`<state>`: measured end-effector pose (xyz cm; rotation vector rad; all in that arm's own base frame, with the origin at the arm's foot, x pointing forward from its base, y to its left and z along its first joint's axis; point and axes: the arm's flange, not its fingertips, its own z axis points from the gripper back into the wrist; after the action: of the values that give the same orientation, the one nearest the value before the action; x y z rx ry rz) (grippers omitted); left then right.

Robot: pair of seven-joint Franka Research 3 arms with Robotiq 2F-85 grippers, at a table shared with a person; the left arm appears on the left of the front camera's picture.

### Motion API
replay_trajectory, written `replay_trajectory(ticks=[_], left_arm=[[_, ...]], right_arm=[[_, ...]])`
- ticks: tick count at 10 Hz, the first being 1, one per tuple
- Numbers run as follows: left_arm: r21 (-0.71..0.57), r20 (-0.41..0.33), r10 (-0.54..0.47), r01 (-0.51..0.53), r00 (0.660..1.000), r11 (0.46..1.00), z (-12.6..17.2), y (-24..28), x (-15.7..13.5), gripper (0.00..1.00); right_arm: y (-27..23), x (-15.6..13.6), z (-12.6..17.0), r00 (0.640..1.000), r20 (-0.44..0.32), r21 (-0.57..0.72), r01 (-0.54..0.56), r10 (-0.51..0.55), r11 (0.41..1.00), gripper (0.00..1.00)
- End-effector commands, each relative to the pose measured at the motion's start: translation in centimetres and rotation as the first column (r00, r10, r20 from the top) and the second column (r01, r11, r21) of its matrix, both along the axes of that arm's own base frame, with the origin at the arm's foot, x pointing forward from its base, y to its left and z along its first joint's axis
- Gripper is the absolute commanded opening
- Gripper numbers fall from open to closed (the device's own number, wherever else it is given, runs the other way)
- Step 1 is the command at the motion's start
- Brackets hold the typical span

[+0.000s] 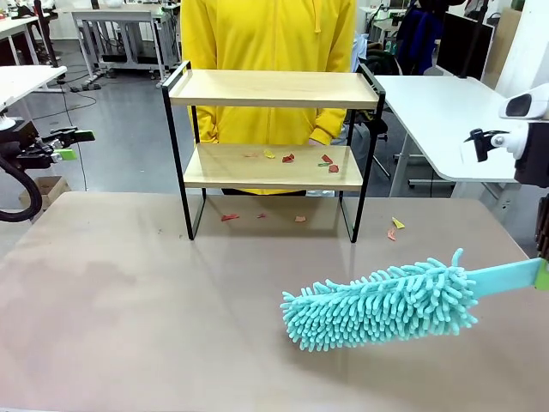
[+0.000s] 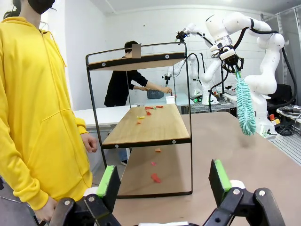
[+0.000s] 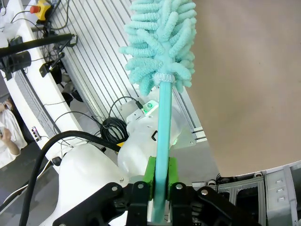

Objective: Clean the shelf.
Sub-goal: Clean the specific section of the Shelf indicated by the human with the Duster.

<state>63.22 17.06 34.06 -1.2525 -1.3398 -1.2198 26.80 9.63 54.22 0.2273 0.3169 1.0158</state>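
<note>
The shelf (image 1: 274, 89) stands at the table's far middle, in front of a person in a yellow hoodie (image 1: 268, 34). Small red and yellow scraps (image 1: 288, 158) lie on its lower board, and more scraps (image 1: 262, 215) lie on the table under it and to its right. My right gripper (image 1: 542, 273) is shut on the handle of a teal fluffy duster (image 1: 382, 305), whose head hovers low over the table's right front. In the right wrist view the green pads (image 3: 149, 175) clamp the duster handle (image 3: 163, 136). My left gripper (image 1: 75, 144) stays open at the far left, and its left wrist view faces the shelf (image 2: 141, 127) end-on.
A white side table (image 1: 437, 112) stands behind right, and another white table (image 1: 21, 81) is at the left. The person's hand (image 2: 89, 142) hangs close to the shelf's far side. The brown tabletop (image 1: 154, 318) lies bare in front of the shelf.
</note>
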Motion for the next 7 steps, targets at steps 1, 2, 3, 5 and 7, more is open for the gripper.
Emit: replay_trajectory(ticks=[1,2,3,5,7], left_arm=[[0.004,0.0,0.005,-0.005,1.0,1.0,0.27,-0.03,-0.17,1.0],[0.004,0.0,0.005,-0.005,1.0,1.0,0.27,-0.03,-0.17,1.0],[0.004,0.0,0.005,-0.005,1.0,1.0,0.27,-0.03,-0.17,1.0],[0.004,0.0,0.005,-0.005,1.0,1.0,0.27,-0.03,-0.17,1.0],[0.004,0.0,0.005,-0.005,1.0,1.0,0.27,-0.03,-0.17,1.0]], right_arm=[[-0.04,-0.05,0.33,1.0,0.0,0.006,0.002,-0.002,1.0,0.13],[-0.04,-0.05,0.33,1.0,0.0,0.006,0.002,-0.002,1.0,0.13],[-0.04,-0.05,0.33,1.0,0.0,0.006,0.002,-0.002,1.0,0.13],[-0.04,-0.05,0.33,1.0,0.0,0.006,0.002,-0.002,1.0,0.13],[-0.04,-0.05,0.33,1.0,0.0,0.006,0.002,-0.002,1.0,0.13]])
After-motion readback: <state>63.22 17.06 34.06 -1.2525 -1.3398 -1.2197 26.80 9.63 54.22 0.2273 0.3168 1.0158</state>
